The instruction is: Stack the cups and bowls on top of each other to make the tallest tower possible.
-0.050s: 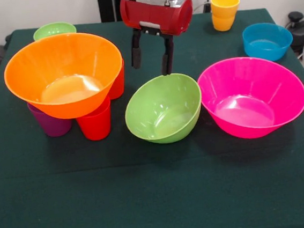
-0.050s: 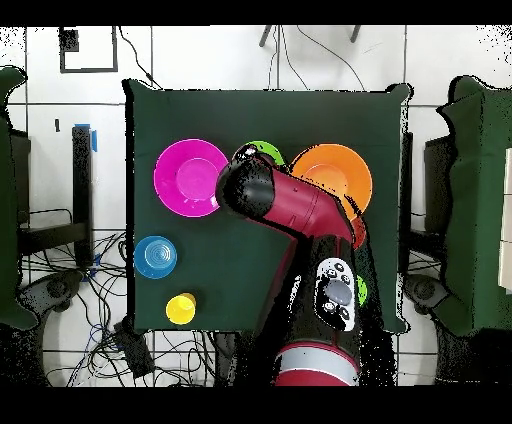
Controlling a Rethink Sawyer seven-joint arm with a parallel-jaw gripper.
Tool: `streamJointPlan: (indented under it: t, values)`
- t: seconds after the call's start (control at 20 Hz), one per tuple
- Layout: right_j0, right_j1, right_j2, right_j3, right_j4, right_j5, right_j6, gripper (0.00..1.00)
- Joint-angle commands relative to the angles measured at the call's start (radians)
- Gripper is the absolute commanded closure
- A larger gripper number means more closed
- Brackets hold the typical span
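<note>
Only started: large glossy orange plastic bowl [image 1: 64, 74] resting on purple [image 1: 49, 124] and red tapered plastic cups [image 1: 95, 124] near table's [image 1: 149, 200] left edge; green [image 1: 163, 108], pink [image 1: 252, 96], blue bowls [image 1: 266, 41] unstacked, gripper [image 1: 153, 60] spread apart over green bowl's rim.

Red cylindrical wrist housing [image 1: 156, 11] — two black pincer [image 1: 153, 65] fingers [image 1: 136, 53]

A dark green table [image 1: 149, 200] stands on a white tiled floor [image 2: 200, 60].

Front view close across the table [image 1: 149, 200], overhead straight down, farther, both sharing the tabletop
</note>
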Motion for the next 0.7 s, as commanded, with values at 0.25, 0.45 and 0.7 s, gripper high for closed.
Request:
streamJointPlan:
  t: [0.25,0.45,0.7]
  values:
    - [0.003,0.038,0.082,-0.014,0.014,-0.044,0.158,0.00]
    - [-0.001,0.038,0.079,-0.017,0.011,-0.040,0.152,0.00]
    - [0.003,0.043,0.081,-0.021,0.015,-0.043,0.157,0.00]
